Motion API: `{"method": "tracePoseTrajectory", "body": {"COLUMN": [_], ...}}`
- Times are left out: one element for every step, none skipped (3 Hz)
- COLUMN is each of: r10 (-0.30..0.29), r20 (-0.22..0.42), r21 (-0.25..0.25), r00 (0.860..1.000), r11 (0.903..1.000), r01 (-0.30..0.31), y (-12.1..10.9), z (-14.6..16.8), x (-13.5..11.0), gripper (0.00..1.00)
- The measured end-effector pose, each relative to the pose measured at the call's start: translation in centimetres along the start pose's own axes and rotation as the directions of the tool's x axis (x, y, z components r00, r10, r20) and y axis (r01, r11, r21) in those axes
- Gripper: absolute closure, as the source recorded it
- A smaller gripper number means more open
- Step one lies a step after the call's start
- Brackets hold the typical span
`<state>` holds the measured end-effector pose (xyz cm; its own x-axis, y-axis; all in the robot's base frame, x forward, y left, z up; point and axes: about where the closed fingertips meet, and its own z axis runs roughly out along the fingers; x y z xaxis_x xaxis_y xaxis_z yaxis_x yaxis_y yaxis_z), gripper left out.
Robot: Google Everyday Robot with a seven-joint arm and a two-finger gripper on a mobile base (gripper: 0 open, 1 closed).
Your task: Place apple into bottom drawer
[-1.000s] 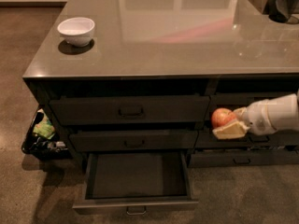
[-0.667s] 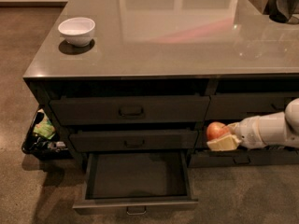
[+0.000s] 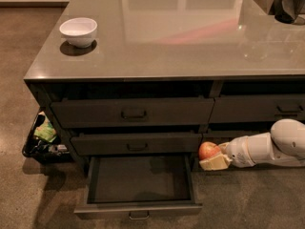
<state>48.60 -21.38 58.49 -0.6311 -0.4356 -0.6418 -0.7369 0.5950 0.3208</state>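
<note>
Gripper (image 3: 210, 159) coming in low from right, pinching apple (image 3: 208, 150); only lower cream finger showing plainly. Apple hanging close to cabinet front, just beside right side of bottom drawer (image 3: 138, 208), not inside. Drawer standing pulled out. White arm (image 3: 267, 149) running off right edge. Black bin (image 3: 33, 147) half tucked behind cabinet corner, print on packets unreadable. Dark vessel (image 3: 288, 4) on countertop (image 3: 190, 46) cut off at top right. White bowl (image 3: 78, 31) sitting at left.

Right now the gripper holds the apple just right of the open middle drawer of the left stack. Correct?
No. The open one is the bottom drawer; the middle drawer is shut. The camera view shows the gripper holding the apple just right of that open bottom drawer of the left stack.
</note>
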Motion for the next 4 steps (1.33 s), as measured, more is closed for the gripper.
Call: {"method": "tracePoseTrajectory", "body": {"r10": [0.0, 0.033, 0.095, 0.137], "r20": [0.0, 0.012, 0.061, 0.095], "r21": [0.0, -0.018, -0.043, -0.052], "r00": [1.0, 0.999, 0.994, 0.986], "r11": [1.0, 0.9993, 0.9948, 0.9898], "r01": [0.0, -0.033, -0.092, -0.133], "y": [0.0, -0.5, -1.2, -1.6], "z": [0.0, 2.7, 8.6, 12.0], "x": [0.0, 1.7, 5.1, 7.0], "gripper": [1.0, 1.0, 1.0, 1.0]}}
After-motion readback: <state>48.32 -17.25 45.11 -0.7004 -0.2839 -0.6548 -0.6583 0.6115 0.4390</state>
